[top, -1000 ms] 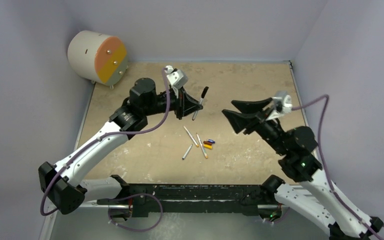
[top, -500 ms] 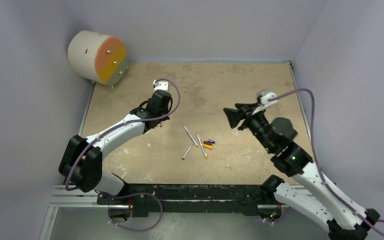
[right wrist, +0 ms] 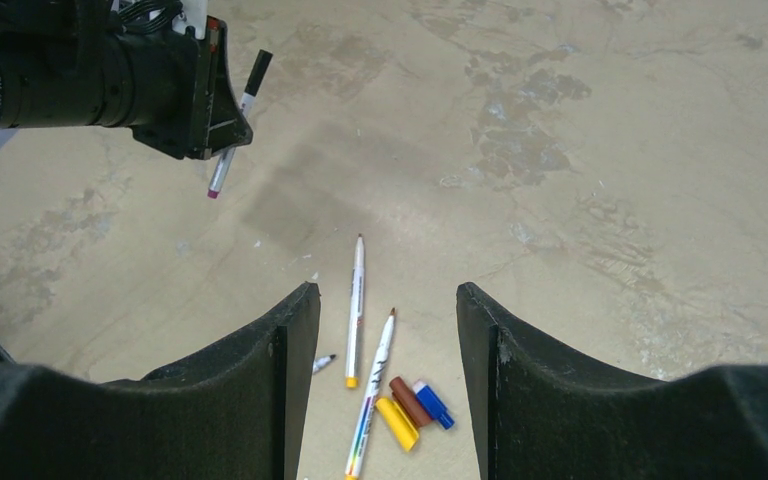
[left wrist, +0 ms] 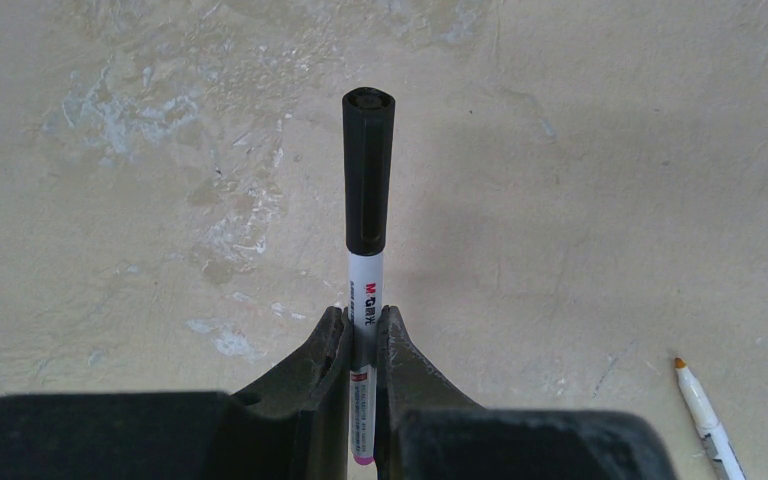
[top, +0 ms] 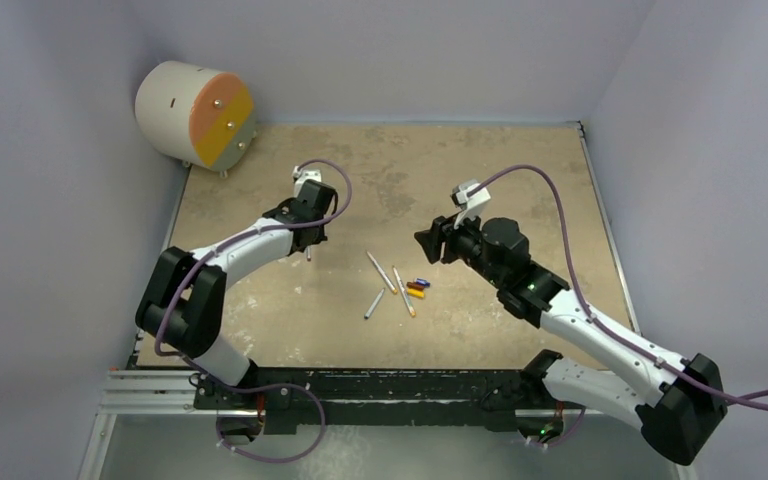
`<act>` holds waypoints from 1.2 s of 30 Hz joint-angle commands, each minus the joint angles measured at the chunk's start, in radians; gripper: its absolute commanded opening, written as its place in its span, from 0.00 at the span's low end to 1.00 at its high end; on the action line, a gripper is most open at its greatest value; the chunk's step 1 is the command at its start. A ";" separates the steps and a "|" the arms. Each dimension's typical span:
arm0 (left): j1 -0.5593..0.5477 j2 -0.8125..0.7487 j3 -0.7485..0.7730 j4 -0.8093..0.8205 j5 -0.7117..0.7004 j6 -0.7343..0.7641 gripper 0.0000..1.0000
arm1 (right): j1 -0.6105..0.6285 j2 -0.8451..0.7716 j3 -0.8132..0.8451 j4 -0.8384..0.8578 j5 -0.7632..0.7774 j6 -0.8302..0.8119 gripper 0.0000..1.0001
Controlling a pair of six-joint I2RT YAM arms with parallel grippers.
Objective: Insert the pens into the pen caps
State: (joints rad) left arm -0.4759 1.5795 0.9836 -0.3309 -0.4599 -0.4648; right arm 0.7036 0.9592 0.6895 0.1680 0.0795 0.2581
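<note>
Pen [left wrist: 364, 300] tilted, cap [left wrist: 368, 170] uppermost, in left fingers [left wrist: 322, 372]

The left arm [top: 245, 243] folds back at its elbow near the base, then reaches forward, with the wrist bent so the left claw [left wrist: 362, 335] points downward. Its two fingers [left wrist: 325, 345] are pinched tight on the white barrel of a black-capped pen [left wrist: 368, 180], which juts out ahead of the fingertips (capped end farthest from the claw). The right arm [top: 600, 335] stretches diagonally inward. The right claw [right wrist: 386, 295] hangs with its fingers spread wide apart. It seems tilted forward and down, though the top view is too small to be sure.
</note>
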 commanded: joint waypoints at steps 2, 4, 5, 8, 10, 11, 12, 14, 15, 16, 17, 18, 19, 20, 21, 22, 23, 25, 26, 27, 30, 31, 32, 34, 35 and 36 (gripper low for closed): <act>0.020 0.026 0.034 -0.006 0.026 -0.028 0.01 | -0.003 0.039 0.031 0.081 -0.006 -0.030 0.56; 0.020 0.034 0.032 -0.007 0.029 -0.033 0.05 | -0.003 0.055 0.026 0.089 -0.007 -0.020 0.56; 0.020 0.033 0.029 -0.005 0.035 -0.034 0.08 | -0.003 0.063 0.021 0.094 -0.008 -0.016 0.56; 0.020 0.027 0.030 0.001 0.048 -0.035 0.23 | -0.003 0.088 0.016 0.099 -0.004 -0.015 0.56; 0.020 0.024 0.033 -0.002 0.045 -0.033 0.29 | -0.004 0.118 0.023 0.088 0.000 -0.017 0.56; 0.020 0.024 0.035 -0.005 0.041 -0.032 0.33 | -0.004 0.130 0.025 0.082 0.008 -0.019 0.56; 0.020 0.027 0.037 -0.009 0.038 -0.032 0.35 | -0.004 0.144 0.027 0.077 0.010 -0.021 0.56; 0.020 0.027 0.037 -0.011 0.036 -0.036 0.37 | -0.004 0.171 0.032 0.072 0.013 -0.022 0.56; 0.020 0.023 0.034 -0.010 0.037 -0.038 0.38 | -0.004 0.186 0.034 0.069 0.011 -0.021 0.56; 0.020 0.016 0.033 -0.008 0.039 -0.038 0.38 | -0.004 0.204 0.037 0.068 0.006 -0.023 0.54; 0.020 0.007 0.033 -0.007 0.041 -0.038 0.38 | -0.004 0.228 0.042 0.063 0.000 -0.025 0.50; 0.020 -0.003 0.034 -0.003 0.046 -0.038 0.38 | -0.004 0.253 0.048 0.053 -0.006 -0.026 0.47; 0.020 -0.017 0.033 0.007 0.059 -0.036 0.38 | -0.004 0.284 0.057 0.039 -0.011 -0.027 0.44; 0.020 -0.031 0.033 0.018 0.072 -0.036 0.39 | -0.004 0.314 0.068 0.025 -0.018 -0.028 0.41; 0.020 -0.050 0.031 0.033 0.093 -0.036 0.39 | -0.004 0.340 0.081 0.013 -0.014 -0.031 0.38; 0.020 -0.070 0.029 0.051 0.115 -0.035 0.39 | -0.004 0.363 0.086 0.014 -0.003 -0.041 0.30; 0.020 -0.091 0.026 0.069 0.138 -0.034 0.39 | -0.002 0.380 0.089 0.017 -0.017 -0.050 0.19; 0.019 -0.129 0.018 0.118 0.202 -0.039 0.39 | -0.002 0.403 0.083 0.027 -0.051 -0.042 0.06; 0.019 -0.140 0.011 0.147 0.251 -0.042 0.39 | -0.002 0.408 0.075 0.033 -0.063 -0.035 0.02; 0.019 -0.146 0.005 0.180 0.305 -0.046 0.38 | -0.001 0.410 0.070 0.038 -0.071 -0.028 0.00; -0.005 -0.117 0.003 0.217 0.367 -0.044 0.34 | -0.001 0.395 0.059 0.045 -0.074 -0.012 0.00; -0.022 -0.098 0.005 0.208 0.336 -0.036 0.34 | 0.000 0.387 0.058 0.046 -0.073 -0.009 0.00; -0.036 -0.078 0.003 0.205 0.302 -0.028 0.34 | -0.001 0.380 0.059 0.046 -0.072 -0.007 0.01; -0.065 -0.035 -0.006 0.221 0.231 -0.021 0.35 | -0.001 0.379 0.064 0.043 -0.071 -0.006 0.09; -0.075 -0.014 -0.005 0.227 0.201 -0.017 0.37 | -0.001 0.383 0.069 0.040 -0.070 -0.006 0.14; -0.080 0.012 0.003 0.228 0.184 -0.013 0.38 | -0.001 0.387 0.074 0.037 -0.071 -0.006 0.16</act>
State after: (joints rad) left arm -0.5209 1.5135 0.9848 -0.1497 -0.2024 -0.4942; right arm 0.7036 1.3636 0.7322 0.1802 0.0257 0.2447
